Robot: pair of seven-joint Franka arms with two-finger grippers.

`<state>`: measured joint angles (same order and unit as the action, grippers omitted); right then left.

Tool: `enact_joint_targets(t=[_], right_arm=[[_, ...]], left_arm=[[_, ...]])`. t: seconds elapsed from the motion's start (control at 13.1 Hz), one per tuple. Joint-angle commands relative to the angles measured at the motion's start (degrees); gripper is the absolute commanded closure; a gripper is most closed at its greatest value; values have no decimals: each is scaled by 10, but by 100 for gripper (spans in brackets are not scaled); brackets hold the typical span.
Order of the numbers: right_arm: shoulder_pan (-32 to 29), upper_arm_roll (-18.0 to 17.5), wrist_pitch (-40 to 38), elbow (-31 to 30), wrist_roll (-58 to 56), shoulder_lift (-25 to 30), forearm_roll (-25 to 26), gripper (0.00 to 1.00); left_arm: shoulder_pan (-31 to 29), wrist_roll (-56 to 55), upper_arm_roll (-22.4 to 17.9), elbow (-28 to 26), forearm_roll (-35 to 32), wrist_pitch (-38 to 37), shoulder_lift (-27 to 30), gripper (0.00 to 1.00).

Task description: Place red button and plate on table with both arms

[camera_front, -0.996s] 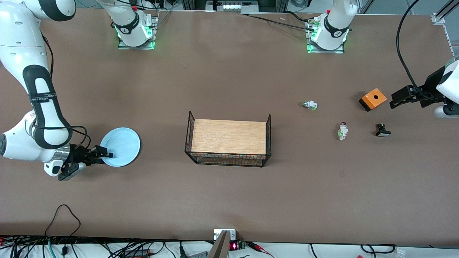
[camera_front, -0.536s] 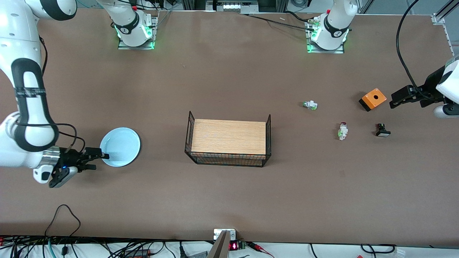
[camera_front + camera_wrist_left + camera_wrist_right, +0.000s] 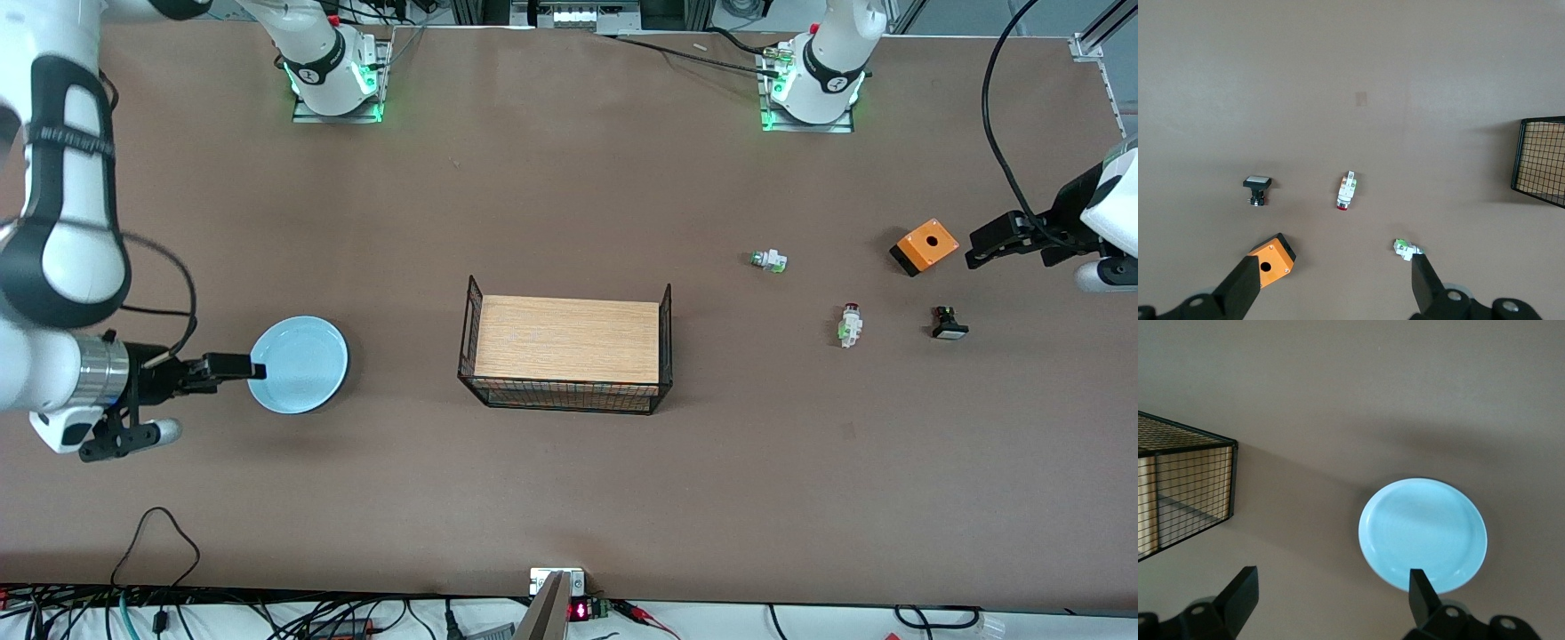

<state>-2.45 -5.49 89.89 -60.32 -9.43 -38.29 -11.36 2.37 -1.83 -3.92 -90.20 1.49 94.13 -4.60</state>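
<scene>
The pale blue plate (image 3: pixel 300 364) (image 3: pixel 1423 533) lies flat on the brown table (image 3: pixel 569 498) toward the right arm's end. My right gripper (image 3: pixel 235 367) (image 3: pixel 1331 580) hangs open and empty over the table at the plate's rim, clear of it. The red button (image 3: pixel 850 324) (image 3: pixel 1347 191) lies on its side on the table toward the left arm's end, with nothing touching it. My left gripper (image 3: pixel 974 251) (image 3: pixel 1335 267) waits open and empty above the table beside an orange box.
A wood-topped black wire rack (image 3: pixel 565 342) (image 3: pixel 1541 160) (image 3: pixel 1178 487) stands mid-table. Near the red button lie a white switch with a green end (image 3: pixel 769 260) (image 3: pixel 1407 249), a black switch with a white cap (image 3: pixel 949 324) (image 3: pixel 1257 188) and the orange box (image 3: pixel 925 245) (image 3: pixel 1273 260).
My right gripper has opened off the plate's rim, drawn back from the plate and risen with its wrist turning. The plate stays on the table. The left arm has not moved.
</scene>
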Motion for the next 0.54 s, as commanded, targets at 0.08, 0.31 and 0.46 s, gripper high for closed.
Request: enact_joint_targets(t=[0.08,0.31,0.46], right_arm=[[44,1,-54,-6,58,77,43,0],[46,3,-84,-8,53,95,54,0],[51,3,-94,-8,36,98,74,0]], left_arm=[[4,2,-1,-11,7,-1,13,0],[4,3,0,-11,-5,1,14,0],[4,2,0,-11,-4,1,14,0]])
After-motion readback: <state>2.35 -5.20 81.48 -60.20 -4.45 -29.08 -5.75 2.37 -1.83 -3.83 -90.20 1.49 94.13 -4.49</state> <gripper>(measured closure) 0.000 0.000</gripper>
